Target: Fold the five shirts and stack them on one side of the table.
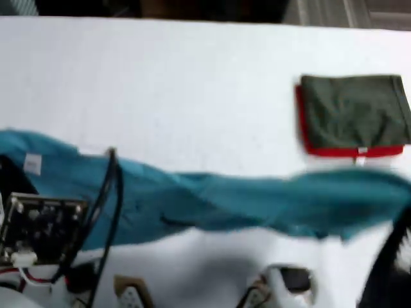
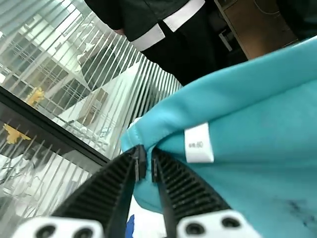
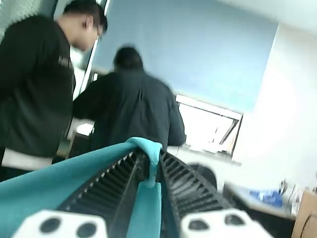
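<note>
A white table [image 1: 160,83] carries a folded dark green shirt [image 1: 353,109] lying on a folded red shirt [image 1: 334,151], whose edge shows along two sides. Just beside the green shirt, toward the arms, a teal shirt [image 1: 212,199] is held stretched in a long band. The left gripper [image 2: 146,166] pinches its edge near a white label [image 2: 199,144]. The right gripper [image 3: 154,168] clamps another edge. Slatted blinds [image 2: 59,74] and a blue window shade line the room.

White table [image 1: 192,70], blue window shade, slatted blinds [image 2: 54,54]
</note>
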`<action>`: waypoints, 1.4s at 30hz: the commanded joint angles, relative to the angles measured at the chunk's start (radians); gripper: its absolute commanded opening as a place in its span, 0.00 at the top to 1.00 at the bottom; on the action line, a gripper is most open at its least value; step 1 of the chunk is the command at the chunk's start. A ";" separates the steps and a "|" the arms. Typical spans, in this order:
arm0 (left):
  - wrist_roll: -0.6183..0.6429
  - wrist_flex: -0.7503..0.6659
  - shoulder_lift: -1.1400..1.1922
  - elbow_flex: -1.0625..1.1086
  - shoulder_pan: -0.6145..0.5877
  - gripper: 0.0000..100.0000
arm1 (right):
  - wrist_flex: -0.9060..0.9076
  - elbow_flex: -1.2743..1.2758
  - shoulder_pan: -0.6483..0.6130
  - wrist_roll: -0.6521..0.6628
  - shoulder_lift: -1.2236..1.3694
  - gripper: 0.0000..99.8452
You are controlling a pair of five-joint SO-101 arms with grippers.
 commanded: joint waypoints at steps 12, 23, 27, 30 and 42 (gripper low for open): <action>0.017 0.011 0.003 0.031 0.005 0.97 | -0.012 0.002 0.012 0.002 -0.033 0.98; 0.015 -0.186 0.012 0.443 0.005 0.97 | -0.012 0.002 0.005 0.008 0.340 0.98; 0.015 -0.313 0.012 0.587 0.008 0.97 | -0.012 0.002 0.004 0.008 0.486 0.98; 0.015 -0.397 0.012 0.674 0.057 0.97 | -0.012 0.000 0.004 0.008 0.595 0.98; -0.094 -0.698 0.348 0.727 0.226 0.97 | -0.120 -0.009 0.005 0.008 0.972 0.98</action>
